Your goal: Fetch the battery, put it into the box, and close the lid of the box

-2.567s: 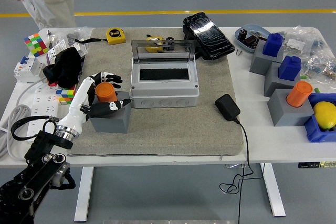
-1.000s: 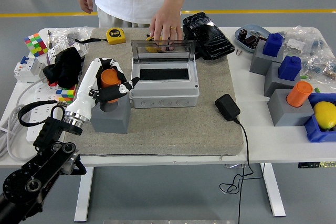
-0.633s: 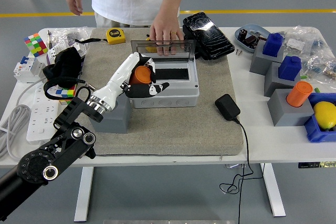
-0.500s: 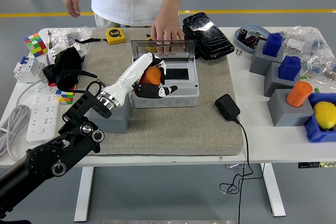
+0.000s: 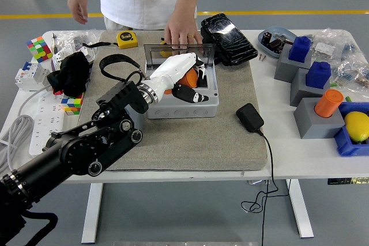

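Here the robot's left hand (image 5: 185,80), white-shelled with black fingers, is curled around the orange cylindrical battery (image 5: 185,78) and holds it over the open cavity of the grey plastic junction box (image 5: 180,101), which sits on a grey felt mat (image 5: 190,136) on the white table (image 5: 305,159). The battery appears not yet released, so fetching looks done, placing is in hand, and closing has not begun: the box's clear hinged lid (image 5: 173,52) stands upright at the far edge. A person at the far side rests 1 hand (image 5: 180,31) on or just behind the top of that lid; whether it touches cannot be told. That hand and the robot's own forearm across the box front are what stand in the way of swinging the lid down. The right hand is not in view. Around the box: a yellow tape measure (image 5: 127,39) and a black wrapped pouch (image 5: 228,38) on the far side, and a black power adapter (image 5: 249,116) with its cable on the mat to the right. At the table's left lie colourful puzzle cubes (image 5: 38,48), a black cloth (image 5: 72,73) and a white power strip (image 5: 36,131). At the right are grey blocks holding blue and orange cylinders (image 5: 328,102), and a yellow lemon-like object (image 5: 357,125) in a blue bin.
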You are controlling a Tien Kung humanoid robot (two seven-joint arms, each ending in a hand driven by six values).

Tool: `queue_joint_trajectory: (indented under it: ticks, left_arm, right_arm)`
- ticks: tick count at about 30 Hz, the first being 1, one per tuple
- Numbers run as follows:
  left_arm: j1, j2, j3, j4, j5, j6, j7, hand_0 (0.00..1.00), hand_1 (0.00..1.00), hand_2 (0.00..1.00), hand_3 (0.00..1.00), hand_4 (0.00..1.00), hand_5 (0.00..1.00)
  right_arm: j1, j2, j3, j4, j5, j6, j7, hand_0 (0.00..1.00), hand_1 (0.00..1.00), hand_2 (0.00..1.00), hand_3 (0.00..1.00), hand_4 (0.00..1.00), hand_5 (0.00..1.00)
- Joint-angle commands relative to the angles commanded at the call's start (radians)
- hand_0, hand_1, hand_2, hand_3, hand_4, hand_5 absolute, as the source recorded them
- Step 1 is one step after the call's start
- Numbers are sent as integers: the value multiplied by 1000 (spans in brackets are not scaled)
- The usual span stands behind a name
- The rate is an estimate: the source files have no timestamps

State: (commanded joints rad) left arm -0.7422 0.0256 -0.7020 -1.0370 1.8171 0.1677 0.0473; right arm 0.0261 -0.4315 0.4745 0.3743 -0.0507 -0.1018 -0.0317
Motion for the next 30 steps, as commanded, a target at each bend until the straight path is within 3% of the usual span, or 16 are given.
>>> queue_joint_trajectory:
  ticks: [4, 13, 15, 16, 21, 22, 27, 28, 30]
  left_arm:
    - [-51, -26, 47, 39, 44, 8, 9, 125, 110, 177, 265, 998, 79]
    - [-129, -26, 130, 141, 55, 31, -10, 164, 137, 193, 283, 998, 90]
    - [-139, -26, 140, 163, 47, 39, -21, 164, 137, 193, 283, 998, 90]
    - [-143, -26, 144, 170, 43, 43, -26, 230, 199, 233, 336, 998, 123]
    - [-157, -26, 163, 200, 26, 62, -51, 230, 199, 233, 336, 998, 123]
    - [-160, -26, 170, 208, 28, 66, -56, 258, 385, 423, 474, 998, 147]
    - [-163, -26, 194, 225, 34, 76, -70, 258, 385, 423, 474, 998, 147]
    - [-163, -26, 196, 226, 36, 78, -73, 516, 692, 745, 756, 998, 204]
    - [-161, -26, 198, 226, 40, 80, -77, 516, 692, 745, 756, 998, 204]
  right_arm:
    - [-2, 0, 0, 0, 1, 0, 0, 546, 601, 592, 545, 926, 476]
    - [-5, 2, -2, -1, 4, 1, 0, 546, 601, 592, 545, 926, 475]
    - [-5, 2, -2, -1, 5, 1, -1, 546, 601, 592, 545, 926, 475]
    - [-6, 2, -2, -1, 5, 1, 0, 546, 601, 591, 545, 926, 476]
    - [-5, 2, -4, -1, 5, 0, 0, 546, 601, 591, 545, 926, 476]
    - [-5, 3, -4, -1, 5, 1, 0, 546, 600, 591, 545, 926, 476]
    - [-2, 4, -3, 0, 3, 0, 1, 546, 600, 591, 545, 926, 476]
    - [-1, 4, -4, 0, 3, 0, 1, 546, 601, 591, 545, 925, 475]
    - [-1, 3, -4, 0, 4, 0, 1, 546, 601, 591, 545, 925, 475]
